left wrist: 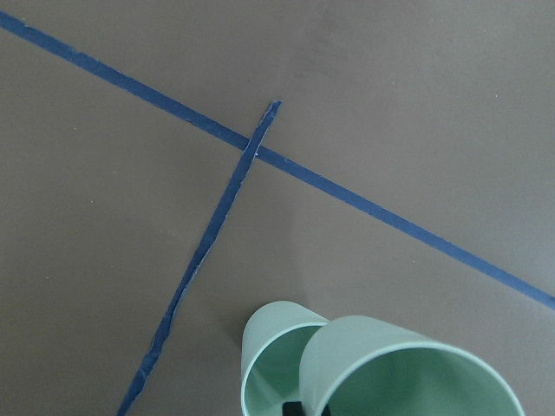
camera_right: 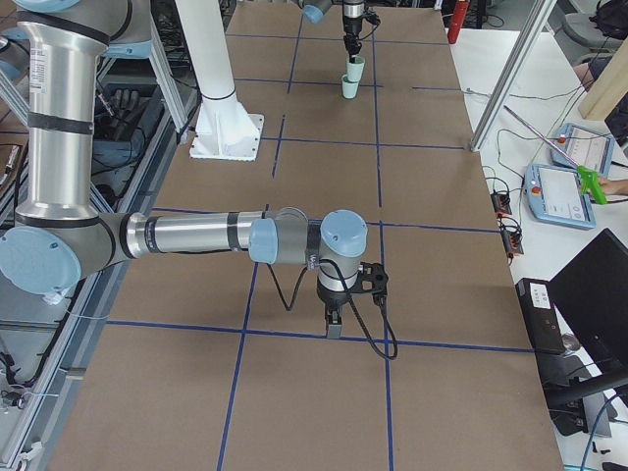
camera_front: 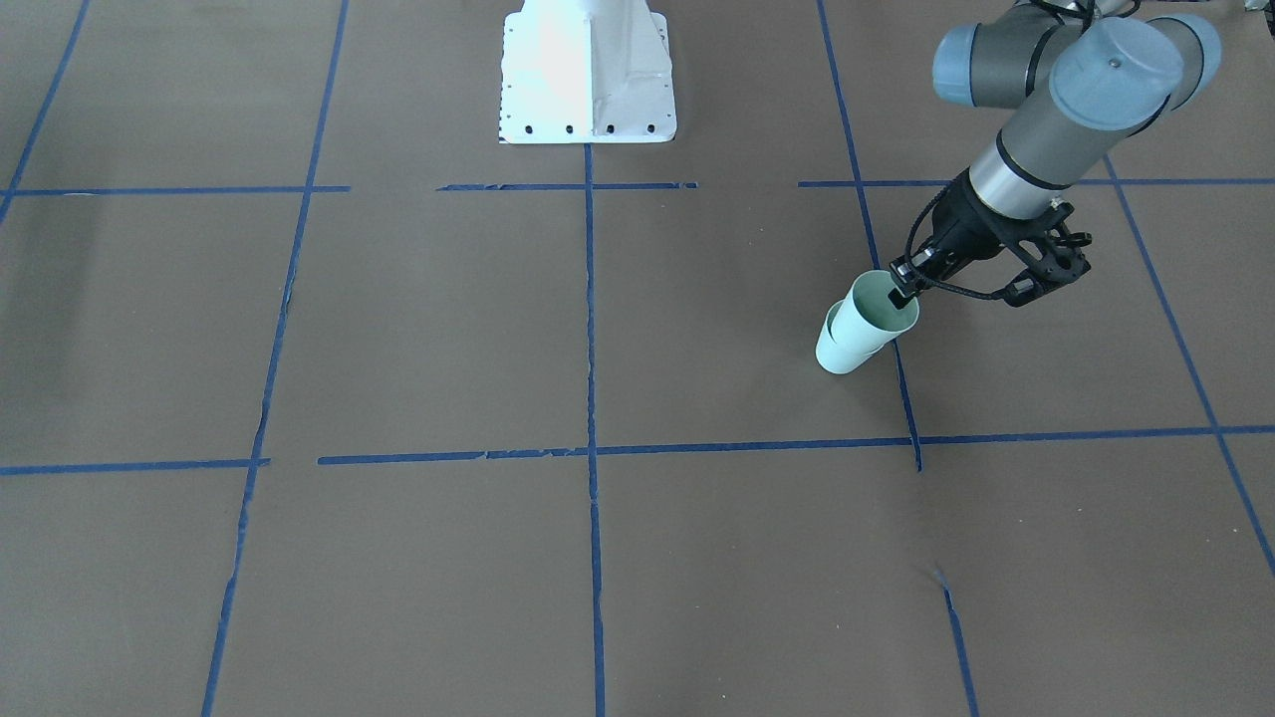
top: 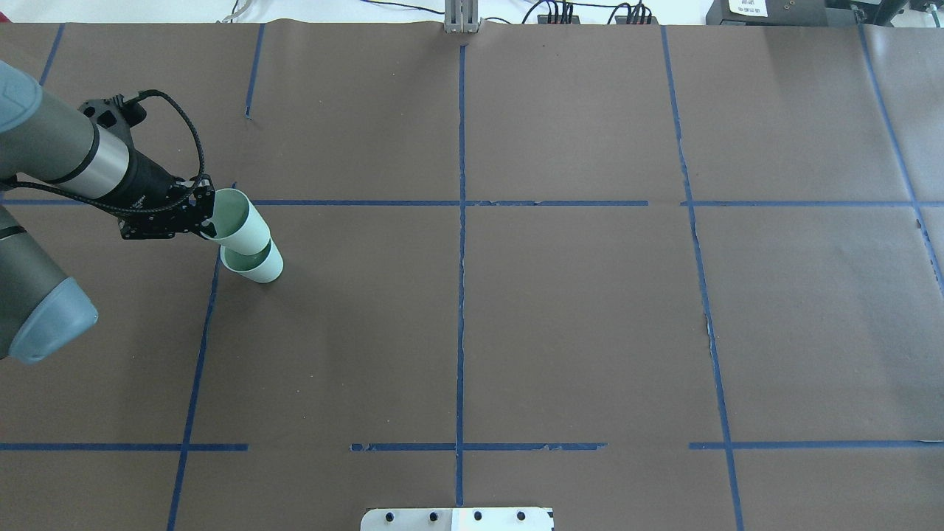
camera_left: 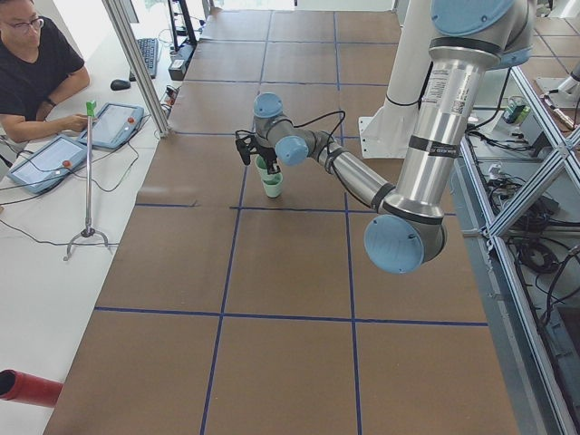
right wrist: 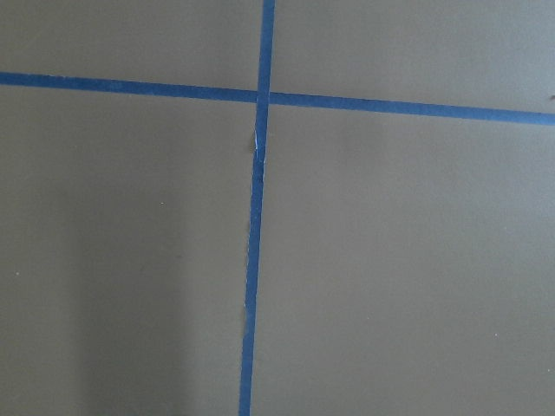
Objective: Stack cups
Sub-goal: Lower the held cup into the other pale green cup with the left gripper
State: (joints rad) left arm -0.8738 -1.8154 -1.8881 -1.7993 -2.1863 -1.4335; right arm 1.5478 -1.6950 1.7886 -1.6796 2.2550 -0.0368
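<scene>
Two pale mint-green cups are near the table's left side. The lower cup (top: 259, 265) (camera_front: 840, 355) stands on the brown table. My left gripper (top: 209, 214) (camera_front: 902, 290) is shut on the rim of the upper cup (top: 240, 221) (camera_front: 877, 311), one finger inside it. It holds that cup tilted, with its base at the lower cup's mouth; I cannot tell how deep it sits. The left wrist view shows the upper cup (left wrist: 408, 373) overlapping the lower cup (left wrist: 267, 364). My right gripper (camera_right: 334, 322) shows only in the exterior right view, low over the table; I cannot tell whether it is open.
The robot's white base plate (camera_front: 588, 75) (top: 457, 518) stands at the table's middle edge. Blue tape lines (top: 461, 221) cross the brown table. An operator (camera_left: 36, 68) sits with tablets beyond the table's far side. The right wrist view shows only table and tape (right wrist: 257, 217).
</scene>
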